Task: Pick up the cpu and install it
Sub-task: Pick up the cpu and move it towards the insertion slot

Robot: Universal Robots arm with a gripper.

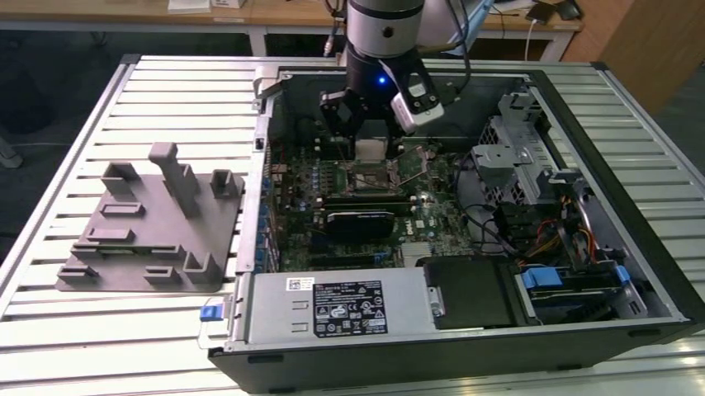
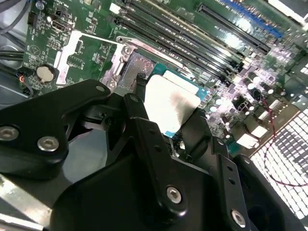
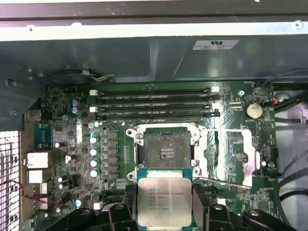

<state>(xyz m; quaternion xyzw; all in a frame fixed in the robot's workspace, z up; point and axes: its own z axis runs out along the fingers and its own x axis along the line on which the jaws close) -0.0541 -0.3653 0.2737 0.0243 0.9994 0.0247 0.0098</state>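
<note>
My gripper (image 1: 372, 142) hangs inside the open computer case, shut on the cpu (image 1: 372, 148), a flat silver square with a green rim. In the first wrist view the cpu (image 3: 164, 199) is held level between the black fingers (image 3: 121, 214), just short of the open silver-framed socket (image 3: 166, 149) and clear of it. The second wrist view shows the cpu (image 2: 169, 103) pinched by its edges between two fingers (image 2: 142, 126), above the motherboard near the socket's metal frame (image 2: 126, 52).
The socket's load plate (image 3: 226, 154) lies swung open beside it. Memory slots (image 3: 154, 103) run along the socket's far side. A grey fixture block (image 1: 149, 231) stands on the table at the exterior view's left. A power supply (image 1: 330, 307) and drive cage (image 1: 518, 157) crowd the case.
</note>
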